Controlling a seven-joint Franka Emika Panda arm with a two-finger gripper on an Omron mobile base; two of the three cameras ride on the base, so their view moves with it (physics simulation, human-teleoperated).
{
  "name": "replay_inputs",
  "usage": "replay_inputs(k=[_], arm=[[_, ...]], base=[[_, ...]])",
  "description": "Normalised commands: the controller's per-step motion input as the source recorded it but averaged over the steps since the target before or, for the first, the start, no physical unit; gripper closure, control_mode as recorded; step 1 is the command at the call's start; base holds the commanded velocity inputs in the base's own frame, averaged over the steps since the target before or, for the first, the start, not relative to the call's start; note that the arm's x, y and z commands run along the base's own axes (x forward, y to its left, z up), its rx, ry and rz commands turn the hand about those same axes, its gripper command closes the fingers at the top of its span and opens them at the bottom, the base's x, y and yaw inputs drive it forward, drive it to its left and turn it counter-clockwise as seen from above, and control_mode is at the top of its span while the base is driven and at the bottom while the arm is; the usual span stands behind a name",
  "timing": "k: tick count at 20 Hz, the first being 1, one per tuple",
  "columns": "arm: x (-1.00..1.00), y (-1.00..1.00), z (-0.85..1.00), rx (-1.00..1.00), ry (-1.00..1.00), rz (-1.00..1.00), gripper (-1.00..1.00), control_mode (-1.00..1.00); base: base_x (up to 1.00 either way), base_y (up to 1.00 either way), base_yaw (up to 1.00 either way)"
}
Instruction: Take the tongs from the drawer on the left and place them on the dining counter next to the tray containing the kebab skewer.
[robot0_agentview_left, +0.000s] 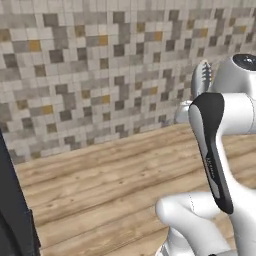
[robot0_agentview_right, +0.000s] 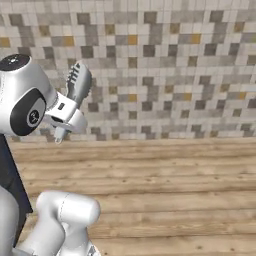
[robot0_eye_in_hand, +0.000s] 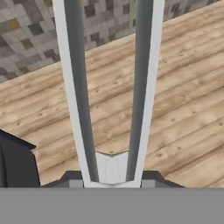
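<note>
Tongs (robot0_eye_in_hand: 111, 109) clamped in end effector (robot0_eye_in_hand: 112, 177); tips cropped.

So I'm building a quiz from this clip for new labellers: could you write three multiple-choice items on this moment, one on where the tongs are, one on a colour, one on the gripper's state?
1. Where are the tongs?
A. In the gripper, raised above the wooden floor
B. Lying flat on the floor
C. Leaning against the tiled wall

2. What colour are the tongs?
A. Bright yellow
B. Silvery grey
C. Reddish brown

3. What state is the gripper in?
A. Wide open and empty
B. Shut on a cup
C. Shut on the tongs

Answers: 1 A, since both base views show the tongs sticking up from the hand, well clear of the floor. 2 B, since the hand view shows two pale grey metal arms. 3 C, since the arms' joined end sits between the fingertips in the hand view.
</note>
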Motion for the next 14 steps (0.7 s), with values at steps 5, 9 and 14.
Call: replay_inputs(k=[5, 9, 14], arm=[[0.00, 0.00, 0.00, 0.00, 0.00, 0.00, 1.00, 1.00], [0.00, 0.00, 0.00, 0.00, 0.00, 0.00, 1.00, 1.00], [0.00, 0.00, 0.00, 0.00, 0.00, 0.00, 1.00, 1.00]], base=[[0.23, 0.00, -0.69], [0.19, 0.00, -0.71], [0.15, 0.00, -0.71]])
